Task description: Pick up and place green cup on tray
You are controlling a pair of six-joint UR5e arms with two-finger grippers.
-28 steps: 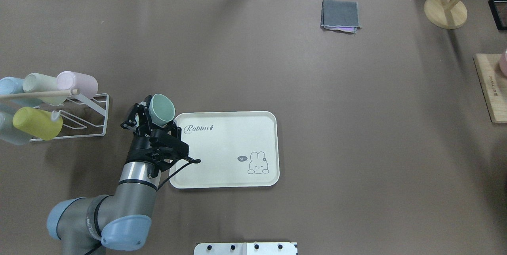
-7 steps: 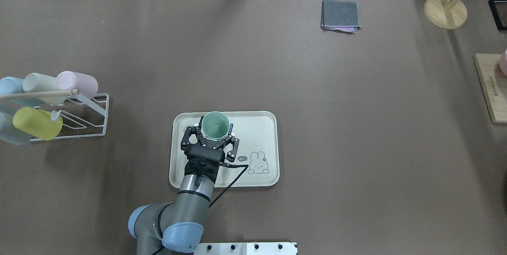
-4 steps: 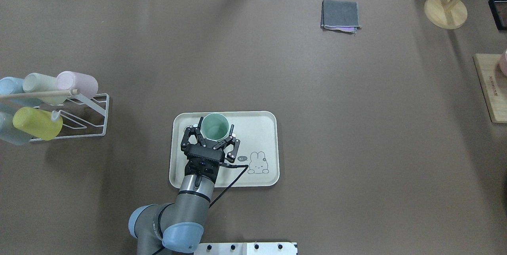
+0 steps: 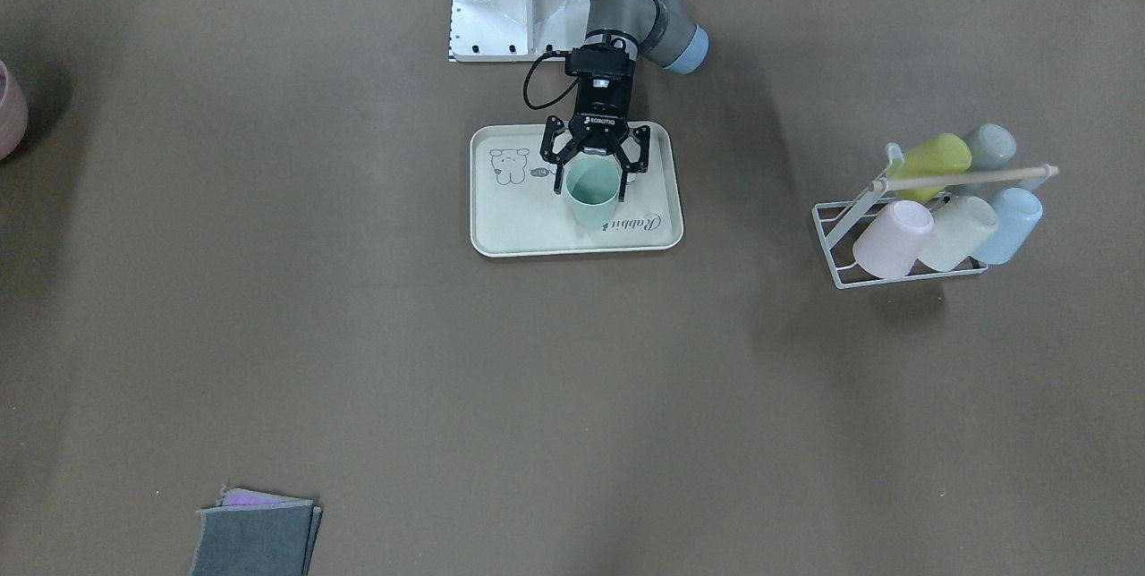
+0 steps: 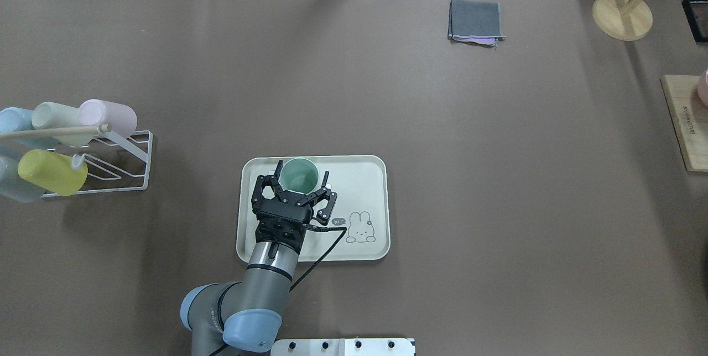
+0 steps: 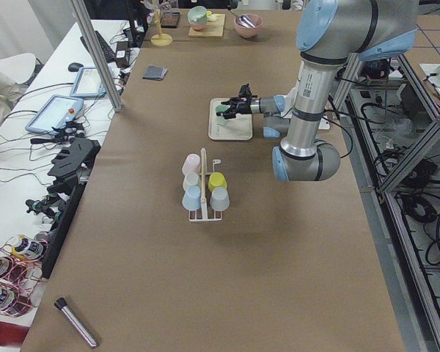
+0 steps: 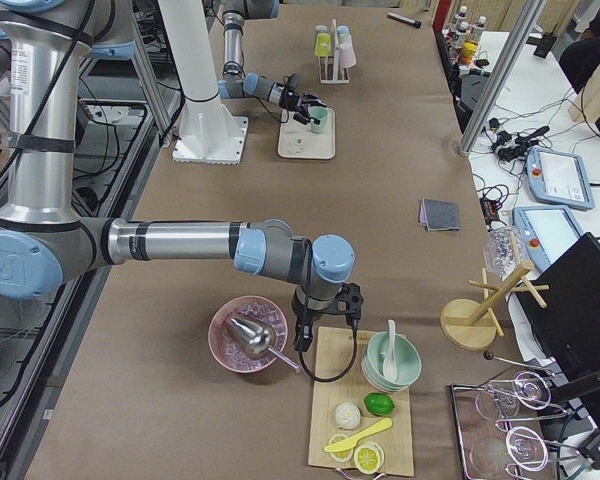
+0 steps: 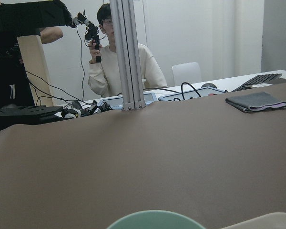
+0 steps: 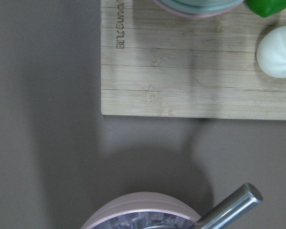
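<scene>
**Fingers (image 4: 555, 156) spread, cup (image 4: 591, 194) standing on tray (image 4: 501, 232)**

Front-facing view: the left gripper (image 4: 593, 178) is holding its fingers open on either side of the cup, apparently clear of its wall. The cup is sitting upright on the tray, beside the script.

Overhead: the cup is resting in the tray's far part. Four seconds ago it was hanging tilted in the grip, left of the tray. A second ago it was already down, and the gripper is sitting almost as it did then.

Left side view: the left arm is reaching level over the tray.

Right side view: the right gripper (image 7: 302, 335) is hanging by a pink bowl (image 7: 225, 355), well apart; it is open.

Left wrist: only the cup's rim is showing.

Right wrist: no fingers are showing.

Placing looks done; only backing away is remaining.
</scene>
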